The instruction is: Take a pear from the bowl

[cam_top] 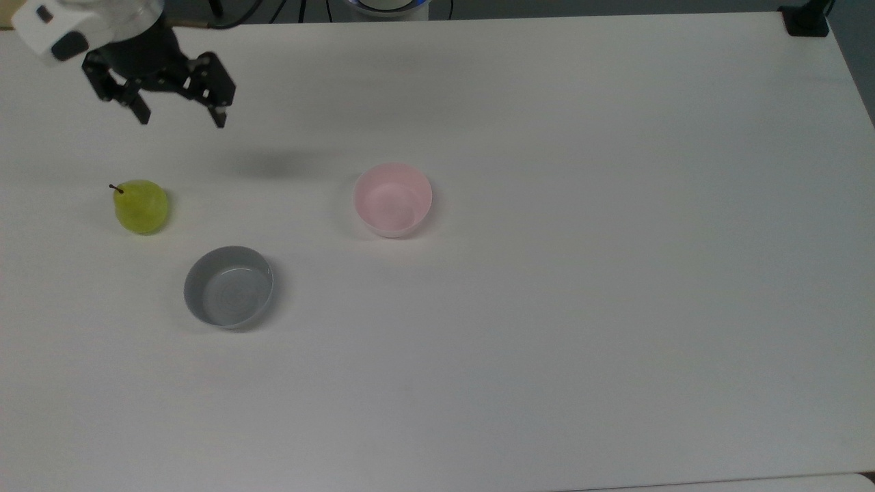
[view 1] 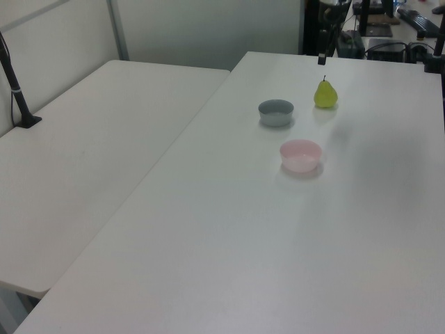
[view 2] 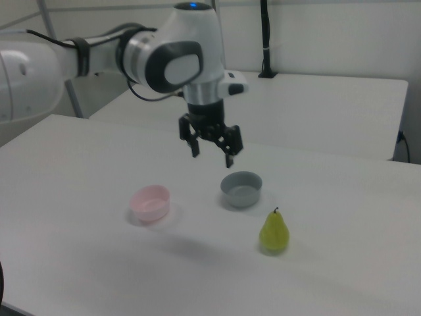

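The yellow-green pear (cam_top: 141, 205) stands upright on the white table, outside both bowls, at the top view's left; its dark stem points up (view 2: 274, 232) (view 1: 325, 94). The pale pink bowl (cam_top: 392, 199) (view 2: 150, 202) (view 1: 301, 154) sits near the table's middle with nothing inside it. My gripper (cam_top: 182, 121) hangs open and empty, raised well above the table, up and to the right of the pear in the top view. In the right view the gripper (view 2: 212, 158) appears up and to the left of the grey bowl, its two fingers spread apart.
A grey, shallower bowl (cam_top: 228, 286) (view 2: 241, 189) (view 1: 276, 112) lies between pear and pink bowl, nearer the top view's bottom. A black clamp (cam_top: 806, 20) sits on the table's corner at the top view's upper right. A second white table (view 1: 90, 139) adjoins at the left view's left.
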`<state>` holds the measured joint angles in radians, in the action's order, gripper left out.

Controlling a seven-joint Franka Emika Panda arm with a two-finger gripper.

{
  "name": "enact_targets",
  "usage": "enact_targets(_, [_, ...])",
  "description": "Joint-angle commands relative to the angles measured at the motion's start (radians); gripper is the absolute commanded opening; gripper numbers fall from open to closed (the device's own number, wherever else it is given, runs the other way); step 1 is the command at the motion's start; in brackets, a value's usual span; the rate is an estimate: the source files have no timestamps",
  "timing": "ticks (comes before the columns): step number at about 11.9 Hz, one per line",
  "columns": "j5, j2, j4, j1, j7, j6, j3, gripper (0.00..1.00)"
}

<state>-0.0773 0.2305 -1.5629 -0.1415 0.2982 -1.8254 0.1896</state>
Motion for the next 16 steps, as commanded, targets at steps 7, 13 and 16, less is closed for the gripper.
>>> enact_targets(7, [0.004,-0.231,-0.034,0.206,-0.288,0.281,-0.004,1.00])
enact_targets(13, [0.062,-0.201,-0.062,0.212,-0.110,0.100,-0.056,1.00])
enact_targets(16, [0.054,-0.198,-0.060,0.209,-0.111,0.097,-0.056,1.00])
